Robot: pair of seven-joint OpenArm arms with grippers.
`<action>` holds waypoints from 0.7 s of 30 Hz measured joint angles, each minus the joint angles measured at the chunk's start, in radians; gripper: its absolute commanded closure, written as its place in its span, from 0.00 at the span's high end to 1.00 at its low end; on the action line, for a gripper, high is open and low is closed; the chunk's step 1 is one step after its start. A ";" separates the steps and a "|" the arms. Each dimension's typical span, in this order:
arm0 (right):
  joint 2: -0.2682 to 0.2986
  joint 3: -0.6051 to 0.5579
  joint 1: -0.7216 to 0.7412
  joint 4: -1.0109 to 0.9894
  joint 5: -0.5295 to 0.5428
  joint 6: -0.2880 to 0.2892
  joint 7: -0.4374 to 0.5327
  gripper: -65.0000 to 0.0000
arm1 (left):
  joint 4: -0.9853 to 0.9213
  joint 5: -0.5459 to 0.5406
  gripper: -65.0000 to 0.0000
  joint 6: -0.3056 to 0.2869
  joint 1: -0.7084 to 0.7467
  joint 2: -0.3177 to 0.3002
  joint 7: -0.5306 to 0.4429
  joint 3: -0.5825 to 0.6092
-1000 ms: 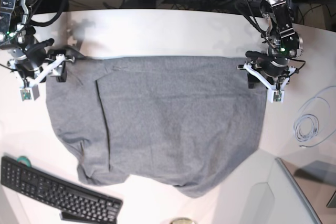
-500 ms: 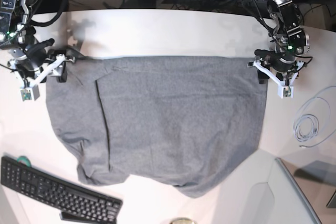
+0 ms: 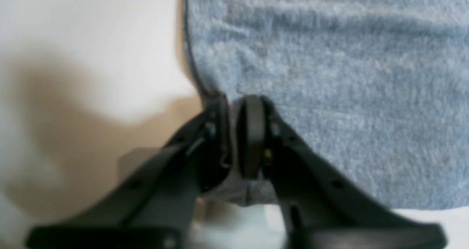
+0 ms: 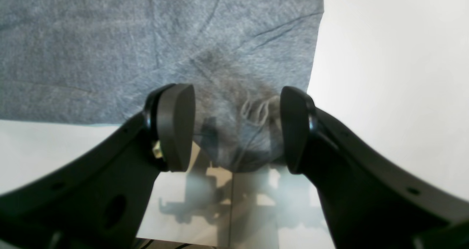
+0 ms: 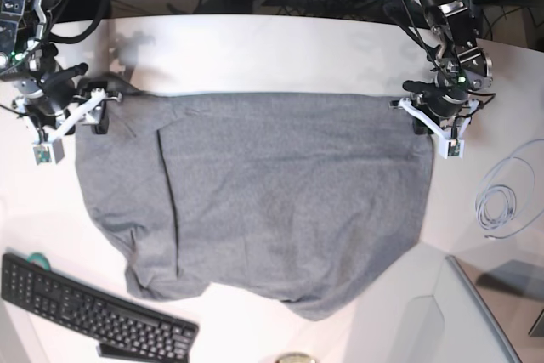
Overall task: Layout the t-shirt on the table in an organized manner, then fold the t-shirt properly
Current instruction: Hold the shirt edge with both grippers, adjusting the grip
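At the far corners: your left gripper [image 3: 234,132] is now clamping the t-shirt [image 5: 255,201] corner, right gripper [image 4: 236,132] jaws staying apart; close right before stretching.

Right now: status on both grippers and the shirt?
Left gripper shut on the t-shirt corner. Right gripper open, straddling the opposite corner. Shirt spread flat on the table, one long crease. Keyboard near the hem, not touching.

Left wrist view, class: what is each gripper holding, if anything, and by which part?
The left gripper is shut on the t-shirt, pinching its corner at the edge. The right gripper stands open around another corner, holding nothing.
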 measured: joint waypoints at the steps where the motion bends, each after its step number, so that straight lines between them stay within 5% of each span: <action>1: 0.000 0.000 0.000 0.000 0.000 0.000 0.000 0.54 | 0.013 0.000 0.09 0.000 0.005 0.000 0.004 0.000; 15: 0.000 0.000 0.000 0.000 0.000 0.000 0.000 0.54 | 0.069 0.000 0.10 0.000 0.023 0.002 0.011 0.000; 21: 0.000 0.000 0.000 0.000 0.000 0.000 0.000 0.54 | 0.069 0.000 0.35 0.000 0.023 0.002 0.011 0.000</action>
